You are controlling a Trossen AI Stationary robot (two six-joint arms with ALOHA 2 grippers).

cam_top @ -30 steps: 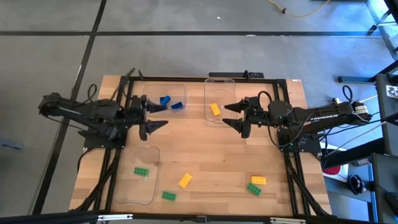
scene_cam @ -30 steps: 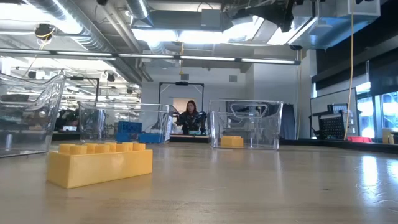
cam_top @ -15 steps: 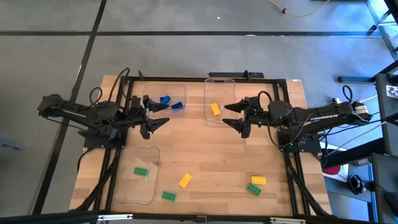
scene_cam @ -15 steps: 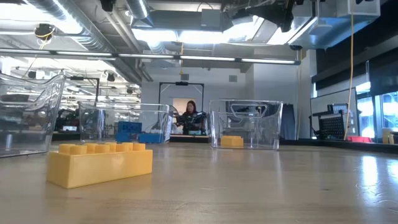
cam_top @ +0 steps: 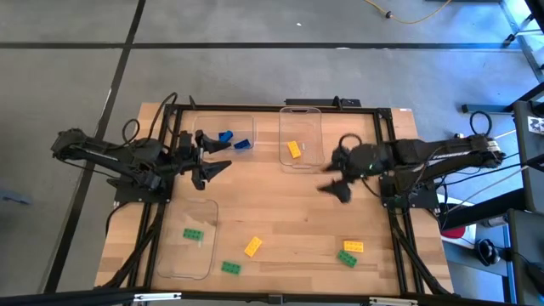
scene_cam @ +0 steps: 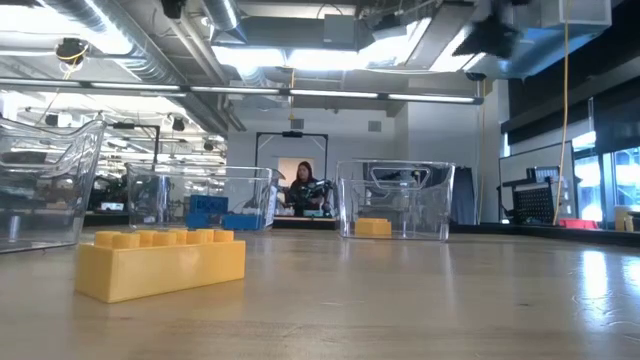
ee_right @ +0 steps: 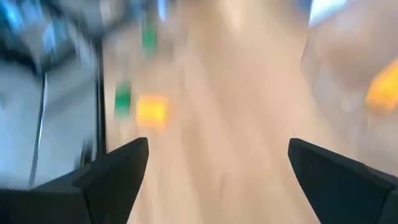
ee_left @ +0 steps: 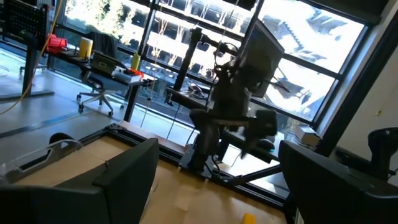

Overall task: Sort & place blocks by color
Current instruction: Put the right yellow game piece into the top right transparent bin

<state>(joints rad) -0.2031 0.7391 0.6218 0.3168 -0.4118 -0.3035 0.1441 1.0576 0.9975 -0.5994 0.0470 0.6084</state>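
My left gripper (cam_top: 224, 156) hangs open above the table's left half, beside the far-left clear tray (cam_top: 206, 134) that holds two blue blocks (cam_top: 226, 136). My right gripper (cam_top: 331, 175) is open too, slanting down over the table's middle right, near the far-middle tray (cam_top: 300, 112) with one yellow block (cam_top: 293, 150). A green block (cam_top: 194, 234) lies in the near-left tray (cam_top: 189, 265). Loose on the wood lie a yellow block (cam_top: 252, 246), a green block (cam_top: 230, 267), and a yellow (cam_top: 353, 246) and green (cam_top: 347, 258) pair. In the blurred right wrist view, yellow (ee_right: 151, 111) and green (ee_right: 122, 99) blocks show ahead.
A black frame (cam_top: 161, 170) runs along the table's left, right and far edges. Bare wood (cam_top: 280, 204) spreads between the trays and the loose blocks. In the low view a yellow block (scene_cam: 160, 262) lies close to the camera. A person (scene_cam: 303, 185) sits far off in the room.
My right gripper has tipped its fingers down toward the table and swung a little toward the near edge, still open; it shows blurred in motion. My left gripper has stayed open and nearly in place. No block has moved.
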